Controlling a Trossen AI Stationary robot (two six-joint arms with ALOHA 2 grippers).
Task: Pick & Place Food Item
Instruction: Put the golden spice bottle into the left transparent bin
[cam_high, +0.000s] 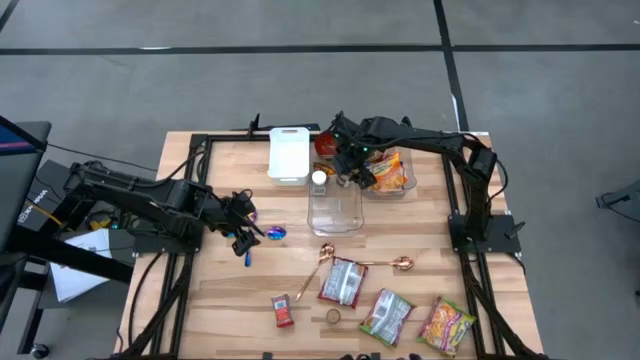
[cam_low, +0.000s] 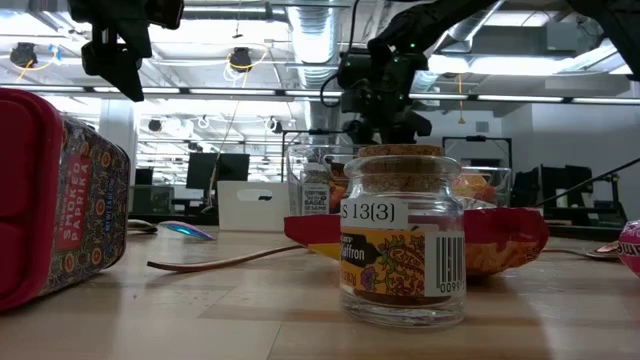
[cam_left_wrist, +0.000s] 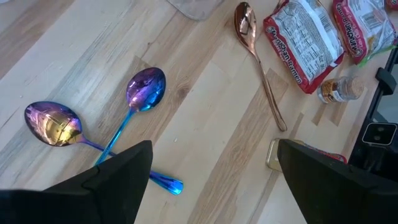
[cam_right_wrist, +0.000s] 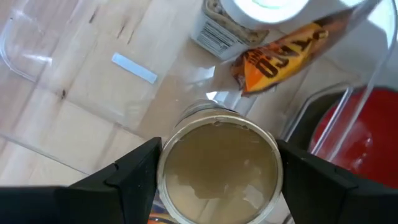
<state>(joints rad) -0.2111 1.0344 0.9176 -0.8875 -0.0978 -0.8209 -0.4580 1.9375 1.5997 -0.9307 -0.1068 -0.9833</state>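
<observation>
My right gripper (cam_high: 350, 168) is at the table's far middle, shut on a small jar with a round tan top (cam_right_wrist: 217, 167). It is above the far end of a clear plastic container (cam_high: 335, 205). A white-lidded jar (cam_high: 319, 178) stands beside it. A second clear container (cam_high: 388, 178) holds an orange packet (cam_right_wrist: 273, 59). My left gripper (cam_high: 245, 228) is open and empty above two iridescent spoons (cam_left_wrist: 144, 90) that lie on the table's left middle. My right gripper pinches the small jar between its two fingers, which lie on opposite sides of the jar's round top rim (cam_right_wrist: 165, 167). The fingers (cam_right_wrist: 127, 180) point down from above. The jar stays upright, its top facing the wrist. The jar itself hides its base.
A white box (cam_high: 288, 155) and a red item (cam_high: 325, 145) are at the far edge. Two copper spoons (cam_high: 320, 265), several food packets (cam_high: 343, 282), a red tin (cam_high: 283, 310) and a cork-topped saffron jar (cam_low: 400, 240) lie toward the near edge.
</observation>
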